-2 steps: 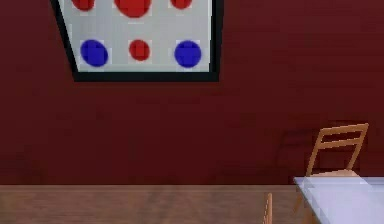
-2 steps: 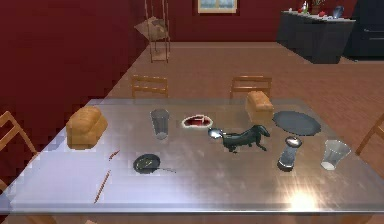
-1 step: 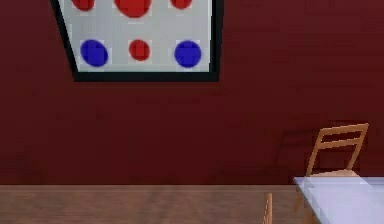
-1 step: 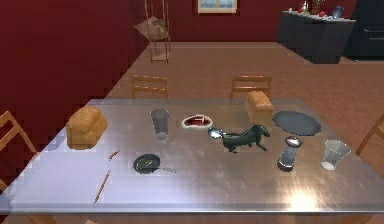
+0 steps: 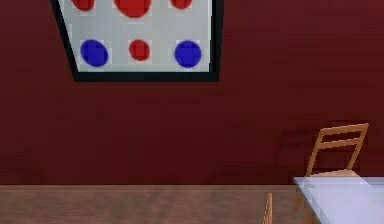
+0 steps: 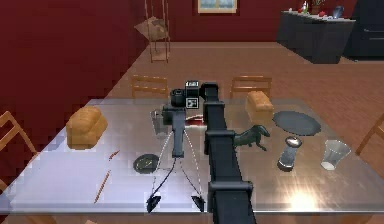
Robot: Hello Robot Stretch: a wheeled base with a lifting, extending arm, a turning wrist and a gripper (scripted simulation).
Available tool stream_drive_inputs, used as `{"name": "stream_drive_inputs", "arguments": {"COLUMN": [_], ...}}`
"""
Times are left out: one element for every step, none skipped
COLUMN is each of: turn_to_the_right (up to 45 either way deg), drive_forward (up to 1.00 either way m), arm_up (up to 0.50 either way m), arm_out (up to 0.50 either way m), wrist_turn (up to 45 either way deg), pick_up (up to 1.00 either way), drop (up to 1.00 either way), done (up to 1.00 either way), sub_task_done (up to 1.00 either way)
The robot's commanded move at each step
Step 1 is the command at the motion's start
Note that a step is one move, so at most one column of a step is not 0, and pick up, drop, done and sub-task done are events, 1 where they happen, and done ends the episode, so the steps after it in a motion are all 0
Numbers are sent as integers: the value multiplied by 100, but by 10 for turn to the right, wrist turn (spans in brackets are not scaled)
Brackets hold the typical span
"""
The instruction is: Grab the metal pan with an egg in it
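Observation:
A shiny metal table (image 6: 60,170) spans the arm side view. My arm (image 6: 226,170) rises over it, with two white marker squares (image 6: 200,94) at its end. The gripper (image 6: 176,202) has its dark body left of them, and its thin fingers (image 6: 160,185) run down over the tabletop. A small dark round disc (image 6: 147,160) lies just left of the fingers, and the gripper holds nothing. A larger dark round flat dish (image 6: 297,122), possibly a pan, lies at the table's right. No egg can be made out.
On the table are a bread loaf (image 6: 86,128), a second loaf (image 6: 260,100), a dark figurine (image 6: 250,138), a metal shaker (image 6: 290,153), a glass cup (image 6: 335,153) and a thin stick (image 6: 103,185). Wooden chairs (image 6: 150,85) line the far side. Ahead are a red wall, a dotted picture (image 5: 140,40) and a chair (image 5: 338,150).

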Motion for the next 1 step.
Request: {"name": "stream_drive_inputs", "arguments": {"turn_to_the_right": [0], "drive_forward": [0], "arm_up": [0], "arm_out": [0], "wrist_turn": [450], "pick_up": [0], "drop": [0], "done": [0], "sub_task_done": [0]}}
